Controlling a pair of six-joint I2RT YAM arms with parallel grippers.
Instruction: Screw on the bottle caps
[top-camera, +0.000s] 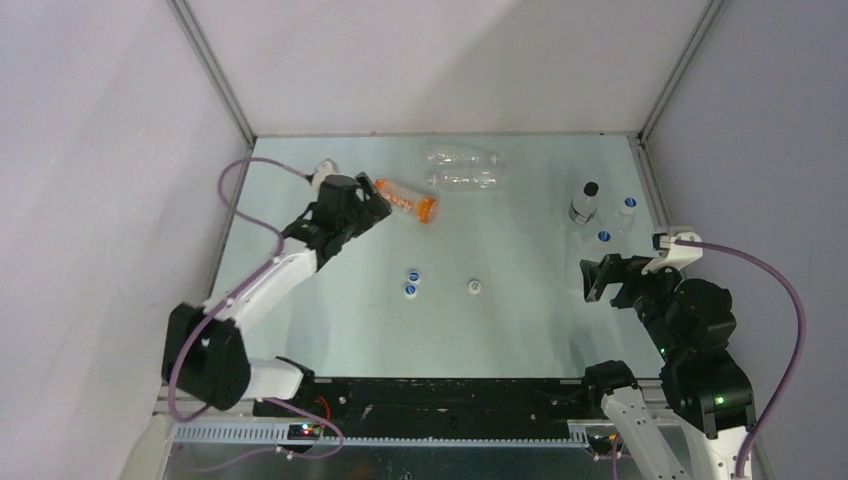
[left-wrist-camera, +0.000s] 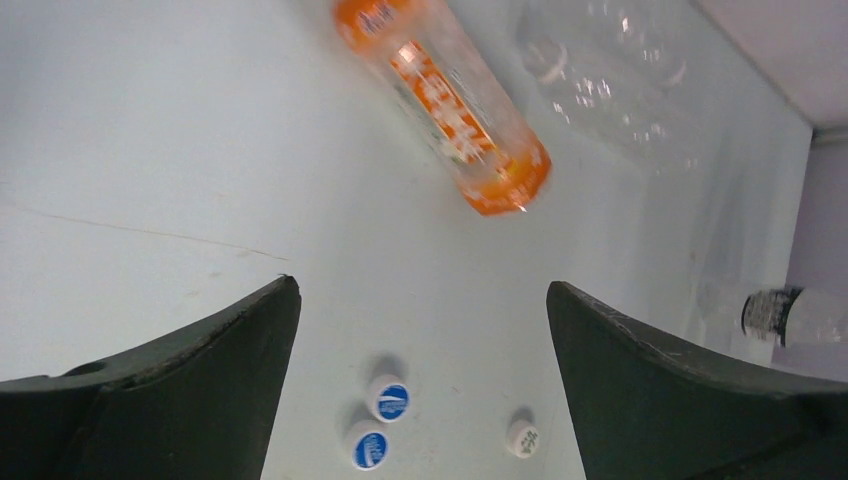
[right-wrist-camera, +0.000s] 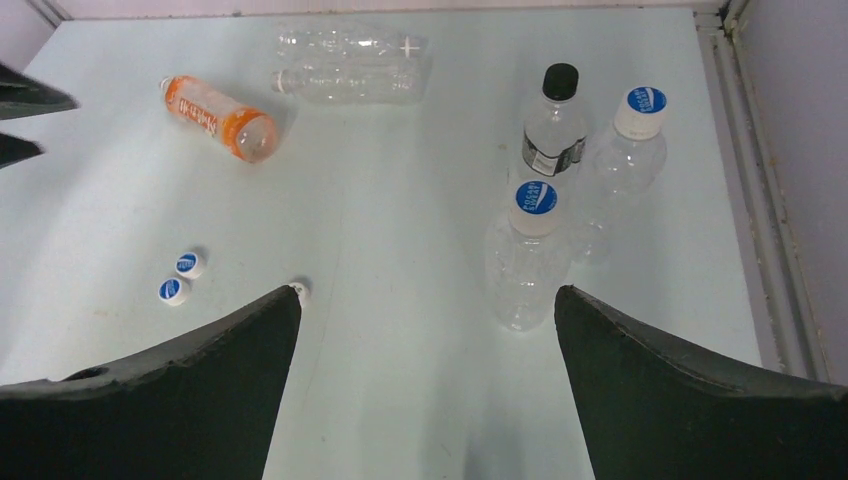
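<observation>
Two blue-topped caps (top-camera: 411, 282) and a plain white cap (top-camera: 474, 286) lie loose mid-table; they also show in the left wrist view (left-wrist-camera: 390, 397) and the right wrist view (right-wrist-camera: 190, 263). Two clear bottles (top-camera: 462, 168) lie uncapped at the back. An orange-labelled bottle (top-camera: 405, 200) lies beside my left gripper (top-camera: 378, 205), which is open and empty (left-wrist-camera: 422, 285). Three capped bottles (top-camera: 603, 225) stand at the right, one with a black cap (right-wrist-camera: 560, 80), two with blue caps (right-wrist-camera: 535, 197). My right gripper (top-camera: 600, 278) is open and empty (right-wrist-camera: 426, 292), just in front of them.
The table is walled at the back and both sides, with a metal rail (right-wrist-camera: 770, 250) along the right edge close to the standing bottles. The black arm-base bar (top-camera: 450, 400) runs along the near edge.
</observation>
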